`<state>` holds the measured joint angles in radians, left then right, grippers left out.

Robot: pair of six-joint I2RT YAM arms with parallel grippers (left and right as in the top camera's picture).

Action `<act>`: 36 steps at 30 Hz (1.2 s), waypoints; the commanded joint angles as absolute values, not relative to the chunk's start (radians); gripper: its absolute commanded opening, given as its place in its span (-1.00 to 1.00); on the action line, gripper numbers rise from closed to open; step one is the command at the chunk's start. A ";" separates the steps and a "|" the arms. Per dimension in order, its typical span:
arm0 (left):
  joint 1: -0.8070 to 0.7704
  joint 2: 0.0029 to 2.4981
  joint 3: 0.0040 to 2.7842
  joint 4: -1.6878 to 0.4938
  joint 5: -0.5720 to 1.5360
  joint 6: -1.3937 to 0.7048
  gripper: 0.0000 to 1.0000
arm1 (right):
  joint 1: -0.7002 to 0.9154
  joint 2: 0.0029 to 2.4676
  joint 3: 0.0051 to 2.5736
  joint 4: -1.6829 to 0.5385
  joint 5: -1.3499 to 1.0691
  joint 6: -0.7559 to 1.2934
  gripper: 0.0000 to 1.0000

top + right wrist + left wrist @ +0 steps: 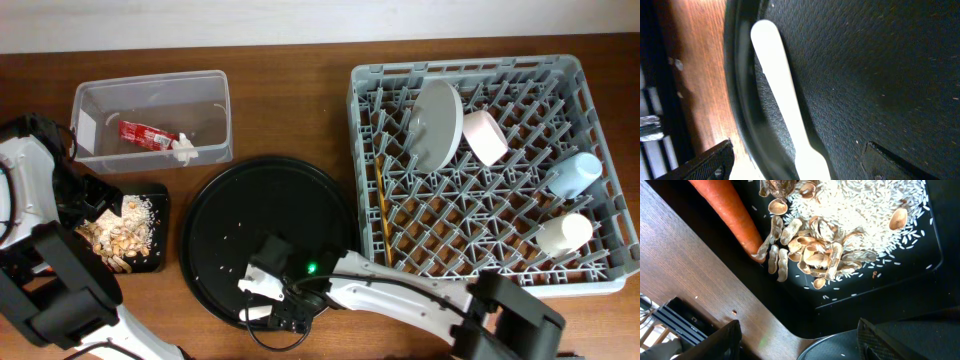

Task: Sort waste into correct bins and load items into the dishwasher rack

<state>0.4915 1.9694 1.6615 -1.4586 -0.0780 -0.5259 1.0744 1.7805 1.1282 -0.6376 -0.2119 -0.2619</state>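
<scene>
Reaching for the white fork (785, 105) that lies inside the round black tray (300, 190), close against its raised rim.

The right pincer (795, 167) is open, with one finger on each side of the fork handle, but it does not hold the fork. The handle lies flat and tight beside the rim, so I think the fingers could slide over it or push on the rim and move the whole tray on the tabletop (290, 65). The left pincer (797, 342) is also open and holds nothing; it hangs over the flat black tray (920, 287) with rice, peanut shells (815, 250) and the carrot (727, 212). The plate (438, 122), bowl (486, 136), blue cup (575, 173), white cup (563, 232) and stick (382, 210) are in the rack (600, 110). The red wrapper (146, 135) is in the clear tub (150, 90).
</scene>
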 commanded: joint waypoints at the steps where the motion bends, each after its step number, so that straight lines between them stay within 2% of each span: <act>1: 0.492 1.948 1.670 -1.458 -0.071 -0.518 0.47 | 1.080 1.811 1.122 -0.621 -0.224 -0.308 0.69; 3: 0.492 1.948 1.670 -1.457 -0.071 -0.518 0.46 | 1.080 1.828 1.122 -0.612 -0.224 -0.311 0.67; 10: 0.492 1.948 1.670 -1.457 -0.071 -0.518 0.46 | 1.080 1.930 1.122 -0.588 -0.180 -0.310 0.36; 12: 0.492 1.948 1.670 -1.457 -0.071 -0.518 0.46 | 1.080 1.940 1.122 -0.581 -0.152 -0.310 0.17; 16: 0.492 1.948 1.670 -1.457 -0.071 -0.518 0.46 | 1.080 1.940 1.122 -0.579 -0.141 -0.305 -0.51; 23: 0.492 1.948 1.670 -1.456 -0.071 -0.518 0.47 | 1.079 1.935 1.140 -0.598 -0.042 -0.245 -0.89; 31: 0.492 1.948 1.670 -1.460 -0.072 -0.518 0.46 | 1.024 1.815 1.289 -0.720 0.139 -0.117 -0.92; 36: 0.492 1.948 1.670 -1.459 -0.071 -0.518 0.46 | 0.864 1.676 1.367 -0.837 0.150 0.059 -0.92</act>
<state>0.4915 1.9694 1.6615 -1.4582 -0.0753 -0.5259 0.9638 1.7943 1.3094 -0.7944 0.1040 -0.0887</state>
